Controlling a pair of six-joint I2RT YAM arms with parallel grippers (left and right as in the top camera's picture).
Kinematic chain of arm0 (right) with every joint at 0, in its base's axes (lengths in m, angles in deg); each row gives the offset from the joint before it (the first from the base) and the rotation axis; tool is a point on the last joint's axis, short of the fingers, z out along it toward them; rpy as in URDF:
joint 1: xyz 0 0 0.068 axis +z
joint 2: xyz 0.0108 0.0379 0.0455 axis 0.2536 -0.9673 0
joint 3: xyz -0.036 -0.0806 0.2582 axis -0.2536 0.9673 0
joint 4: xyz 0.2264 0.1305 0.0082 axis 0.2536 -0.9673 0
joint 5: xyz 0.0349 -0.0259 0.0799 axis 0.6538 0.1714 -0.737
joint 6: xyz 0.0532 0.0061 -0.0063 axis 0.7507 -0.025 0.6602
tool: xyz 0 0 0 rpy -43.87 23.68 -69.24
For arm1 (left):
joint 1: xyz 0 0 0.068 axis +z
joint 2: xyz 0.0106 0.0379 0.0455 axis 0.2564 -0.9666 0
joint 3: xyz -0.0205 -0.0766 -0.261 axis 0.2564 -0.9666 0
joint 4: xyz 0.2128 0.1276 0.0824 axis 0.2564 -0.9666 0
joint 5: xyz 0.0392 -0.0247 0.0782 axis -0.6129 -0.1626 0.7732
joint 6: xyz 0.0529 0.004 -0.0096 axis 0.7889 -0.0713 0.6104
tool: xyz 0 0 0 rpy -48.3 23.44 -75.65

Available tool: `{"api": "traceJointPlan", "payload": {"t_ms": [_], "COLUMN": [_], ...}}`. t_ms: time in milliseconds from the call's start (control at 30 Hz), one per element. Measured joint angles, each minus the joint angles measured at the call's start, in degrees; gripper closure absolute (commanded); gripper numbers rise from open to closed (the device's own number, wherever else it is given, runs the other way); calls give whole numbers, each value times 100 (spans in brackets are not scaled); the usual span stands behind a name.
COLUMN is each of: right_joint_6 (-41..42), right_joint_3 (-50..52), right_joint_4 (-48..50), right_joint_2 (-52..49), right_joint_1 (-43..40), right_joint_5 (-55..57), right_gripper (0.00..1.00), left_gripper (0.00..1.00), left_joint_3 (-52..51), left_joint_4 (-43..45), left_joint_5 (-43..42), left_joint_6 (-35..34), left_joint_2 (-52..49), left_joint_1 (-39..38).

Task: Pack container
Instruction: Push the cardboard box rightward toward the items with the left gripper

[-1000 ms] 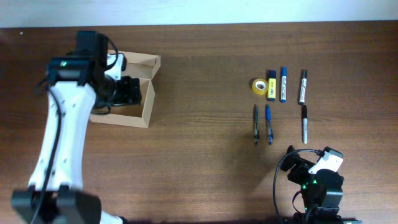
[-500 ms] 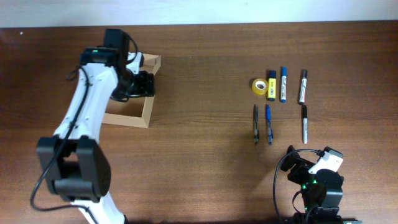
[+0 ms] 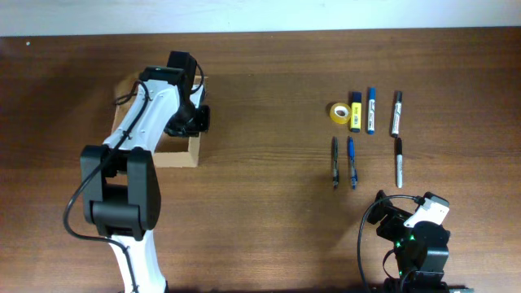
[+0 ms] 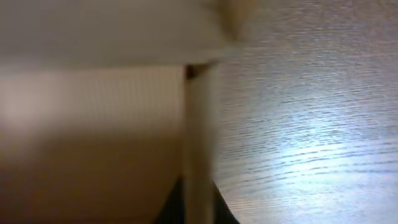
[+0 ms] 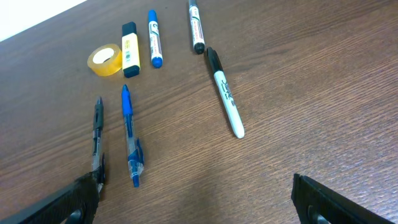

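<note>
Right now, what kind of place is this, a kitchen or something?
Not a kitchen. It looks like a robot practice desk, maybe in a lab: a plain wooden table, two robot arms, and pens, markers and a tape roll in neat rows, plus a cardboard container.

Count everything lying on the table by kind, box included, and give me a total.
Markers: 3
Pens: 2
Highlighter: 1
Tape roll: 1
Cardboard box: 1
Total: 8
</note>
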Motion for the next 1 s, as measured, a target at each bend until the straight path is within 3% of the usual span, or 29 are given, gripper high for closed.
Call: {"api": "traceJointPlan", "payload": {"t_ms": [300,533,800,1000], "right_joint_6": [0,0,0,2], "right_joint_3": [0,0,0,0], "right_joint_4": [0,-2,-2,0], "right_joint_2": [0,0,0,0], "right_joint_1": [0,0,0,0], "right_joint_5": [0,0,0,0], "right_gripper": [1,1,1,1], "left_gripper": [98,98,98,98], "left_joint_3": [715,2033,2267,2267], "left_joint_4": [-1244,-2105,-1272,-658], "left_joint_5": [98,297,625,914], "left_joint_6": [-466,-1375,-2564,-3303], "left_joint_2": [-90,-98,-101,-105], "left_joint_1": [-136,-986,-2553,-3180]}}
